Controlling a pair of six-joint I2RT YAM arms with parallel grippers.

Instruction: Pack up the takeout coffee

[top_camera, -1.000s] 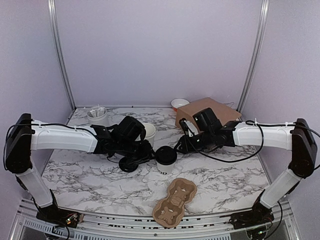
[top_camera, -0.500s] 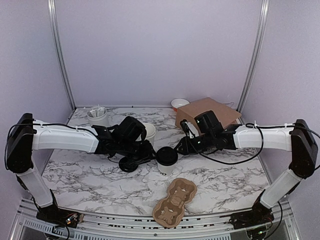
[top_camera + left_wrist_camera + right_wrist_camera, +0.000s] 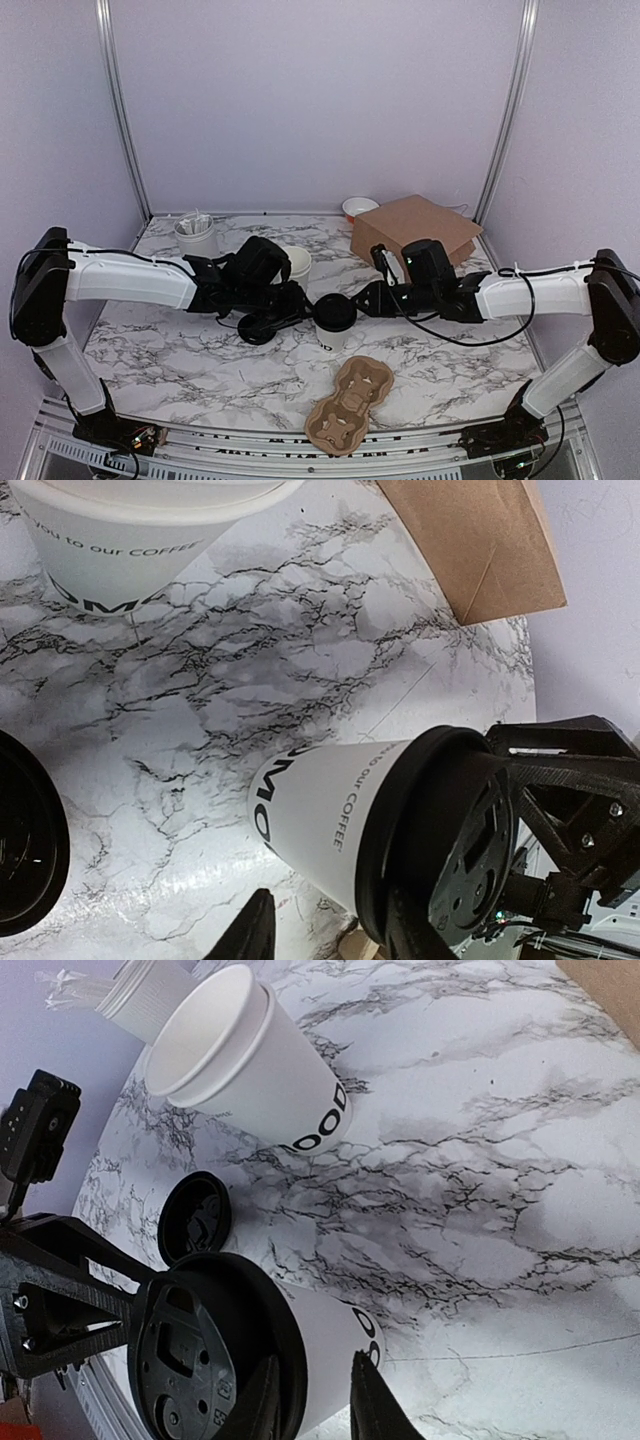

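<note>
**Top external first: right arm has come down and outward**

Top external shows you the right arm lower and further out to the right than a second ago. Its wrist has dropped away from the brown paper bag [image 3: 420,225], and the right end effector [image 3: 366,300] now sits at the black lid of the takeout coffee [image 3: 333,318]. The cup has not moved. It stands upright on the tabletop [image 3: 170,350] between the arms, with the left end effector [image 3: 297,302] unmoved at its other side. Treat this as a grasp being set up, not packing. The moulded cup carrier [image 3: 350,405] near the front edge holds no cup.

Left wrist: the fingers [image 3: 255,930] are partly spread, with the cup just ahead of the tips and one finger clear of it, so no pinch shows. You can read "to our COFFEE" in small black print on its side, beside large letters cut off by the curve. A lidless cup [image 3: 110,540] behind reads "you to our COFFEE".

Right wrist: the fingers [image 3: 372,1400] stand slightly apart, one at the rim of the cup's lid, and you cannot tell whether they press it. The lidless cup shows "OOD". A loose black lid [image 3: 195,1220] lies between the two cups.
</note>
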